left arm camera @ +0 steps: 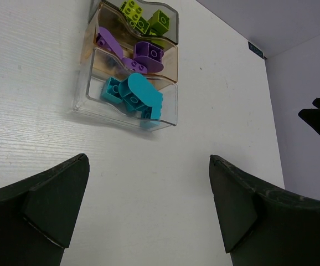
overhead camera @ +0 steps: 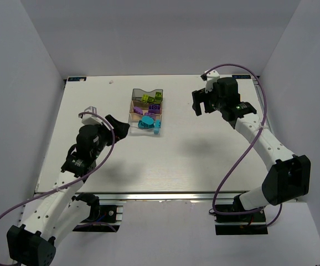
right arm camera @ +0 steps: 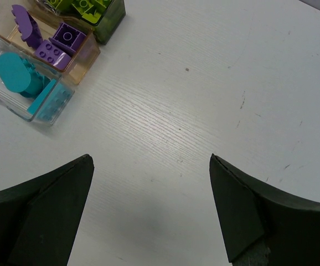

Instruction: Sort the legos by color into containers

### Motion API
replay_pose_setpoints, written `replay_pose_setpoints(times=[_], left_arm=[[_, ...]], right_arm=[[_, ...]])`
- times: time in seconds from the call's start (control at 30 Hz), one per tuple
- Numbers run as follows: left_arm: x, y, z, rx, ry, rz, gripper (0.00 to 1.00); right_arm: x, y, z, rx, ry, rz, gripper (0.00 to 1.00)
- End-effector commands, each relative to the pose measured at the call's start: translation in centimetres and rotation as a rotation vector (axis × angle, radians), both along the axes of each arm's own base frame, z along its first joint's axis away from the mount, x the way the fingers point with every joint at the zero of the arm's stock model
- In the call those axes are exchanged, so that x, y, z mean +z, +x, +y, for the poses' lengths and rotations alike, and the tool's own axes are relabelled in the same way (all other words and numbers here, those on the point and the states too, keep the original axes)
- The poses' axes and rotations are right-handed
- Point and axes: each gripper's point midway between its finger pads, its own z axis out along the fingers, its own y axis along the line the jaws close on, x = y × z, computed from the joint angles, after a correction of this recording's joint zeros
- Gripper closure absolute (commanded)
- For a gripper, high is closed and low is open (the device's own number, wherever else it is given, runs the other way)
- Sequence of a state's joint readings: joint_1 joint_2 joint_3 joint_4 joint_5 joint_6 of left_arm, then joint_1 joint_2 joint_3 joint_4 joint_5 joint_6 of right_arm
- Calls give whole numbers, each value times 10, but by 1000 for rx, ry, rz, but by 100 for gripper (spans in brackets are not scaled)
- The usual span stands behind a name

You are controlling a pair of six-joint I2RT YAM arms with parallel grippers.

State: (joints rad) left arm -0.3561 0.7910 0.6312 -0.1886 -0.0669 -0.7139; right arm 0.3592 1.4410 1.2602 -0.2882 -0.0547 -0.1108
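The left gripper (overhead camera: 121,128) hangs with jaws spread and empty, just left of the clear bin (left arm camera: 85,98), the nearest of the row, which holds the cyan bricks (left arm camera: 132,97). The row runs straight away from the arms: next the amber bin (left arm camera: 89,54) with purple bricks (left arm camera: 148,54), then the smoky grey bin (left arm camera: 172,34) with lime bricks (left arm camera: 160,21). Well apart to the right, the right gripper (overhead camera: 201,105) is also spread and empty. No brick lies loose on the table (overhead camera: 193,160), so sorting looks done.
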Motion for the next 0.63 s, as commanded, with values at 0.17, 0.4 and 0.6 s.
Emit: replay_pose_setpoints(times=[0.17, 0.4, 0.6], left_arm=[[10, -3, 5, 13, 0, -32, 2], [12, -2, 5, 13, -2, -40, 2], [12, -3, 5, 13, -1, -40, 2]], right_arm=[[10, 6, -3, -21, 24, -38, 11], [13, 5, -2, -21, 32, -39, 11], [10, 2, -1, -21, 45, -22, 11]])
